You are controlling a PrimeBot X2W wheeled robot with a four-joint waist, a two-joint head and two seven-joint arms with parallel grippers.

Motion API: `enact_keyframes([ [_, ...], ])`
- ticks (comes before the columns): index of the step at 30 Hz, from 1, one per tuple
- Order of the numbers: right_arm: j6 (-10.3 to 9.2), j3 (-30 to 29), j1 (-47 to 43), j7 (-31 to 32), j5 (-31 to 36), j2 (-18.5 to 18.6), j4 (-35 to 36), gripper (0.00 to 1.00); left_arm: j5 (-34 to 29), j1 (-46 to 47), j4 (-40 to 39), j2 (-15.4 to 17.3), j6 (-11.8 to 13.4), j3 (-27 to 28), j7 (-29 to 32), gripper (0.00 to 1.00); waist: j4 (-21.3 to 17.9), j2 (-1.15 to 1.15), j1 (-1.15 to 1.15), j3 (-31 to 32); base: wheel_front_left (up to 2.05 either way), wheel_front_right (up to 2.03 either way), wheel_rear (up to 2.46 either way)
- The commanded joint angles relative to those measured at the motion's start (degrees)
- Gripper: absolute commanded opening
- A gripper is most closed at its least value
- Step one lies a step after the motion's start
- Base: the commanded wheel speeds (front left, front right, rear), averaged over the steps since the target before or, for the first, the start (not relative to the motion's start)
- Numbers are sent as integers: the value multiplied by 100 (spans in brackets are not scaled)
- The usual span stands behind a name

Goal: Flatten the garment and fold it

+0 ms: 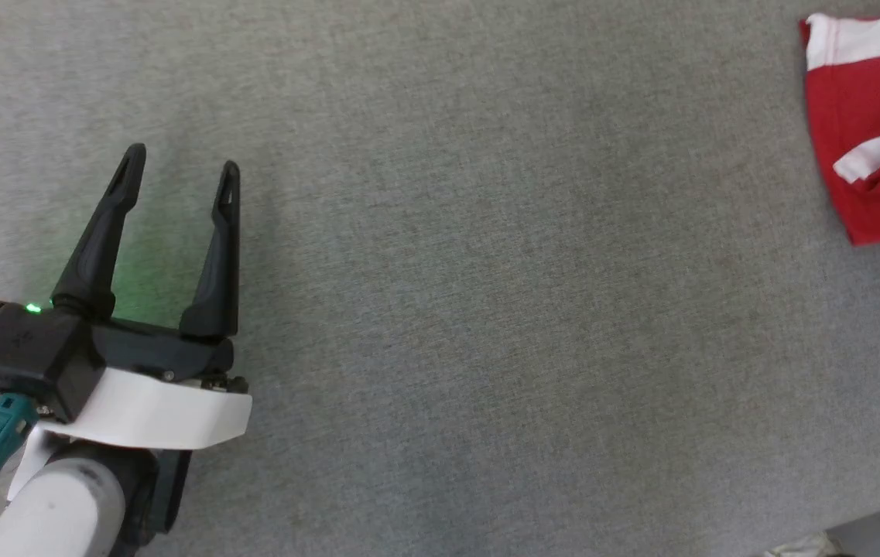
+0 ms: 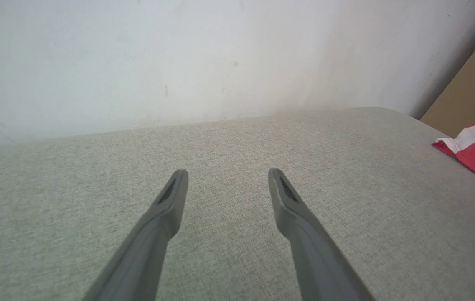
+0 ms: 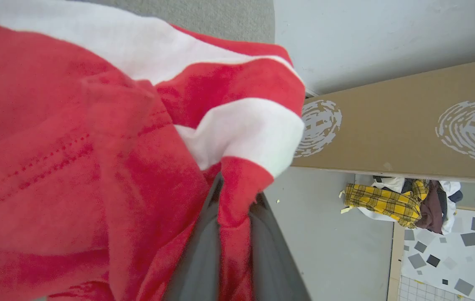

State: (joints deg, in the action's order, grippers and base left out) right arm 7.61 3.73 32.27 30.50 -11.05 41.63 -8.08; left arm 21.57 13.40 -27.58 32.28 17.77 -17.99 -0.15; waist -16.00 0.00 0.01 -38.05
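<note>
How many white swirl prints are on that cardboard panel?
2: one swirl at the cardboard panel's left end beside the shorts, one at the picture's right edge. Others may be hidden.

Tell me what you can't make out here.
Head view: the right edge cuts off most of the shorts.
Right wrist view: folds bury the tips of the right gripper.
Same view: the clothes pile on the floor is too small to sort.

Bright, even light; soft wide-angle blur
</note>
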Motion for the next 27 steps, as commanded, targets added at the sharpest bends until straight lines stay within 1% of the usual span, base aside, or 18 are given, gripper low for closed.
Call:
enact_keyframes([
  [1, -12, -24, 123, -70, 79, -22, -66, 0, -42, 99, -57, 43, 40, 23, 20, 100, -82, 0, -1, -104, 0, 0, 0],
  [7, -12, -77, 242, -253, 319, -12, -301, 0, -61, 101, -109, 71, 56, 17, 59, 100, -95, 0, -1, -142, 0, 0, 0],
  [9, -12, -161, 276, -289, 357, -61, -397, 0, -61, 114, -113, 74, 56, 13, 63, 100, -93, 0, -1, -149, 0, 0, 0],
  [10, -12, -182, 287, -305, 382, -84, -430, 11, -62, 124, -113, 76, 53, 13, 58, 100, -91, 0, -1, -151, 0, 0, 0],
  [11, -12, -189, 294, -321, 405, -97, -457, 37, -66, 137, -117, 72, 51, 15, 33, 100, -86, 0, -1, -153, 0, 0, 0],
  [12, -12, -204, 305, -349, 426, -114, -483, 59, -70, 148, -114, 67, 49, 16, 9, 100, -82, 0, -1, -153, 0, 0, 0],
  [13, -12, -218, 312, -378, 444, -130, -515, 100, -75, 160, -108, 64, 45, 14, -14, 100, -75, 0, -1, -151, 0, 0, 0],
  [21, -12, -208, 413, -560, 525, -181, -802, 100, -24, 228, -79, -10, -3, 26, -271, 100, -12, 0, -1, -45, 0, 0, 0],
  [24, -12, -186, 451, -658, 541, -175, -929, 100, 40, 198, -20, -57, -42, -1, -368, 100, 23, 0, -1, 75, 0, 0, 0],
  [27, -12, -188, 466, -771, 551, -150, -1024, 100, 80, 136, 93, -126, -16, -2, -475, 100, 61, 0, -1, 244, 0, 0, 0],
])
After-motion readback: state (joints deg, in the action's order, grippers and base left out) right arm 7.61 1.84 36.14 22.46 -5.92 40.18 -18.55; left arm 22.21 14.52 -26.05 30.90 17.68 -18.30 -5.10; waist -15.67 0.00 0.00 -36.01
